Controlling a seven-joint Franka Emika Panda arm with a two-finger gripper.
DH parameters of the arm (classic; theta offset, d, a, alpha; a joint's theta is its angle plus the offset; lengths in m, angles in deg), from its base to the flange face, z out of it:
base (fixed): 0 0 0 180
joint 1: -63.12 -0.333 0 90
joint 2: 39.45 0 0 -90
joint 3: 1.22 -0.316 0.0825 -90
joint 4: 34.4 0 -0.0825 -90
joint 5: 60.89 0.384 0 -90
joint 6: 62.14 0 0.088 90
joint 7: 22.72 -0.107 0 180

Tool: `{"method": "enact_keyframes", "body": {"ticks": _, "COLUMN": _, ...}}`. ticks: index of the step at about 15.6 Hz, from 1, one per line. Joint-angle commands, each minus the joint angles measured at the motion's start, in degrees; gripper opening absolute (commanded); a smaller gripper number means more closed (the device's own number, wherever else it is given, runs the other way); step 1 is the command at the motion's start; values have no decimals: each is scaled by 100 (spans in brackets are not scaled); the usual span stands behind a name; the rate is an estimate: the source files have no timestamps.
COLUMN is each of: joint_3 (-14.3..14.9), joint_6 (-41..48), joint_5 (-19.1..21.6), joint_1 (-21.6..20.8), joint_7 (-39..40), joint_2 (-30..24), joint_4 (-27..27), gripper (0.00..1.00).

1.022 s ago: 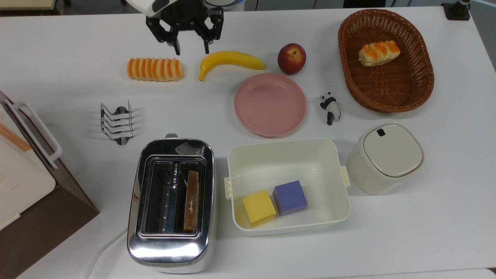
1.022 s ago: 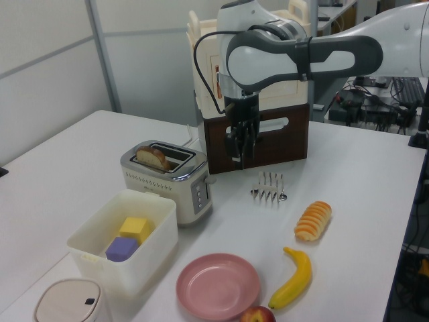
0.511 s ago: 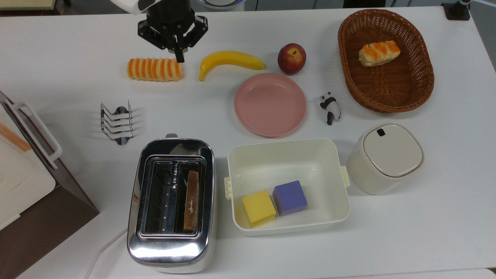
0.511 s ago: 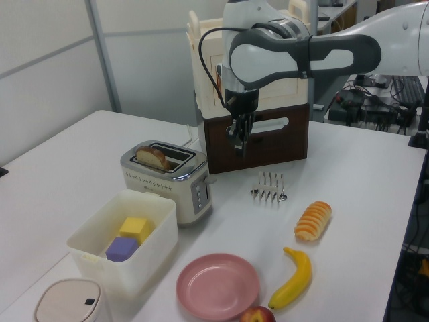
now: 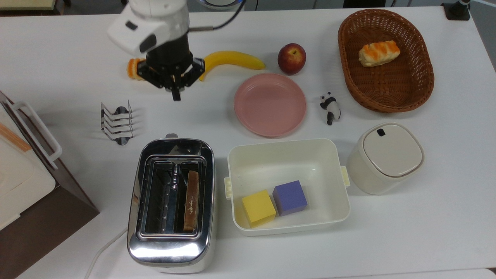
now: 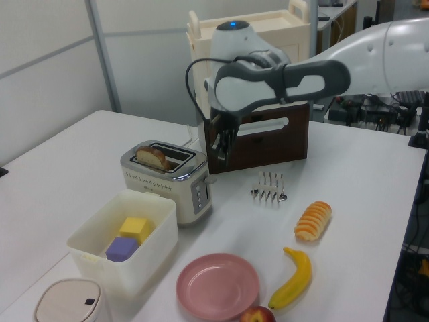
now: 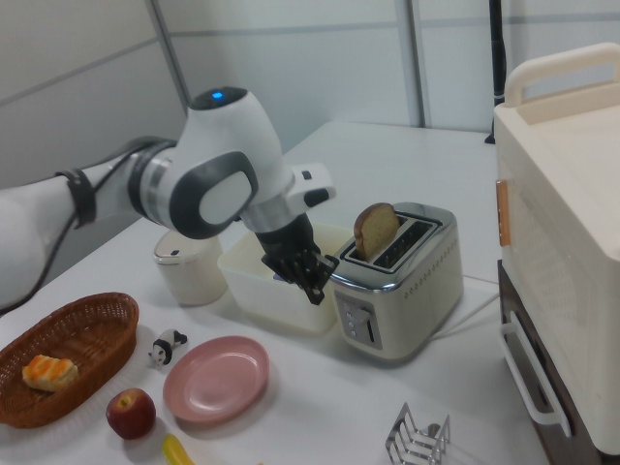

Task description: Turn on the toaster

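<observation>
Toaster (image 5: 171, 205) sits at near edge of table (image 5: 426, 232) in top view, chrome, w/ a toast slice (image 5: 191, 201) standing in the slot on top view's right; white cord (image 5: 102, 248) trails off toward top view's lower left. Lever tab (image 5: 171, 136) pokes out at toaster's far end. Just beside it on top view's right: white bin (image 5: 286, 155) holding yellow cube (image 5: 258, 208) and purple cube (image 5: 290, 197), the two touching. Lidded white canister (image 5: 385, 157) further to top view's right. Wire toast rack (image 5: 116, 123) stands beyond toaster, toward top view's left.

Gripper (image 5: 176, 93) hangs above table beyond the lever end, apart from toaster; fingers pressed together into one dark tip, holding nothing, touching nothing. In right view, gripper (image 7: 315, 291) is close beside toaster's control face, tip angled down.

Further back: pink plate (image 5: 270, 104), panda figure (image 5: 330, 107), banana (image 5: 232, 60), apple (image 5: 291, 58), striped bread roll (image 5: 133, 69) partly hidden under arm, wicker basket (image 5: 418, 89) w/ a pastry (image 5: 378, 52).
</observation>
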Motion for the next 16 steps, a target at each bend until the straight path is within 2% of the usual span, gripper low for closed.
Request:
{"method": "enact_keyframes", "body": {"ticks": 1, "joint_3": 106, "joint_6": -85, "joint_5": 48, "joint_1": -50, "joint_7": 133, "joint_2": 327, "joint_4": 234, "gripper": 0}}
{"method": "enact_keyframes", "body": {"ticks": 8, "joint_3": 193, "joint_6": -832, "joint_5": 40, "joint_1": 47, "joint_7": 72, "joint_2": 828, "joint_4": 269, "gripper": 0}}
{"method": "enact_keyframes", "body": {"ticks": 16, "joint_3": 193, "joint_6": -1043, "joint_5": -22, "joint_1": 20, "joint_7": 89, "joint_2": 1408, "joint_4": 261, "gripper": 0}}
